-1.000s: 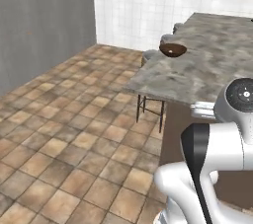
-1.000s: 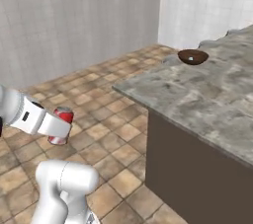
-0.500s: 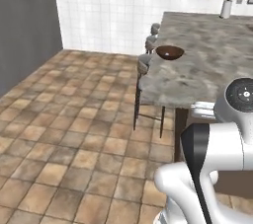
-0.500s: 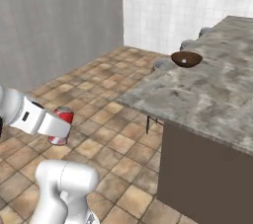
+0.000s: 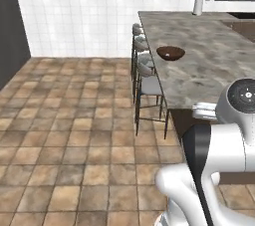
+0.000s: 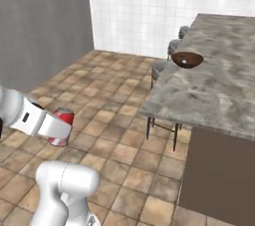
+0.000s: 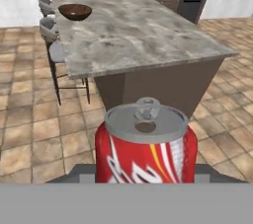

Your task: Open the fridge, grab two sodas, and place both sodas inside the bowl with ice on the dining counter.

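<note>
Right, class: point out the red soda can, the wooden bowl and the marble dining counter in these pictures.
red soda can [image 7: 146, 156], hand view: on its red side wall.
wooden bowl [image 5: 170, 54], left base view: on its outer wall.
marble dining counter [image 6: 224, 88], right base view: on a bare stretch of its top.

Flat, even light fills all three rendered views, with no visible lamp or window as its source. The white tiled wall [image 5: 84, 11] is bright, close to washed out, while the grey slab [image 6: 40, 26] at the left of the right base view stays dull and featureless. Soft, faint shadows lie under the stools [image 5: 147, 78] along the dining counter's [image 5: 209, 60] long edge. The marble shows no glare. Everything looks slightly soft and pixelated; the can [image 7: 146, 146] close to the hand camera looks blurred, its silver top only mildly shiny.
</note>
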Controlling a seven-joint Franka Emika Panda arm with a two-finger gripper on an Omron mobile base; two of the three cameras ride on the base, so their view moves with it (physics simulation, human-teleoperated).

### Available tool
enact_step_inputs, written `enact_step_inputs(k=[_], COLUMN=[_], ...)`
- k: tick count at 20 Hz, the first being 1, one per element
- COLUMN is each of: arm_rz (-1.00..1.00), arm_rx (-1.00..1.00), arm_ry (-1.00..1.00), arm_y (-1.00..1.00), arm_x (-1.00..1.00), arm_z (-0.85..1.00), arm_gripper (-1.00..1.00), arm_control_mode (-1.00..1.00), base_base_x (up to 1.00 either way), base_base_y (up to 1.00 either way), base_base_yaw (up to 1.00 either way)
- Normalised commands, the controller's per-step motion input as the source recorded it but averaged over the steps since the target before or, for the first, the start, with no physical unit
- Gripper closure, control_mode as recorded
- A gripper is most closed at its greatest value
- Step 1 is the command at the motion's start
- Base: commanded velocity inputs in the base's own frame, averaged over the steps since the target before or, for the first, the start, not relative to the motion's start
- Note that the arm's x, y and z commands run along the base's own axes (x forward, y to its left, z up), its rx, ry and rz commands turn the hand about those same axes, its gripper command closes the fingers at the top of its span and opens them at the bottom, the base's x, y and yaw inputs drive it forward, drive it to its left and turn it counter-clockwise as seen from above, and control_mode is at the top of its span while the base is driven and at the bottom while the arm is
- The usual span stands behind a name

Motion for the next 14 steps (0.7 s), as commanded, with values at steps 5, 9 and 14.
enact_step_inputs(k=[5, 9, 14], arm_rz=[0.00, 0.00, 0.00], arm_rx=[0.00, 0.00, 0.00], arm_ry=[0.00, 0.00, 0.00], arm_y=[0.00, 0.00, 0.00], arm_x=[0.00, 0.00, 0.00], arm_z=[0.00, 0.00, 0.00], arm_gripper=[1.00, 1.00, 1.00], arm_control_mode=[1.00, 1.00, 1.00], base_base_x=[0.50, 0.61, 0.64], base_base_y=[0.91, 0.77, 0.69], base_base_yaw=[-0.41, -0.46, -0.49])
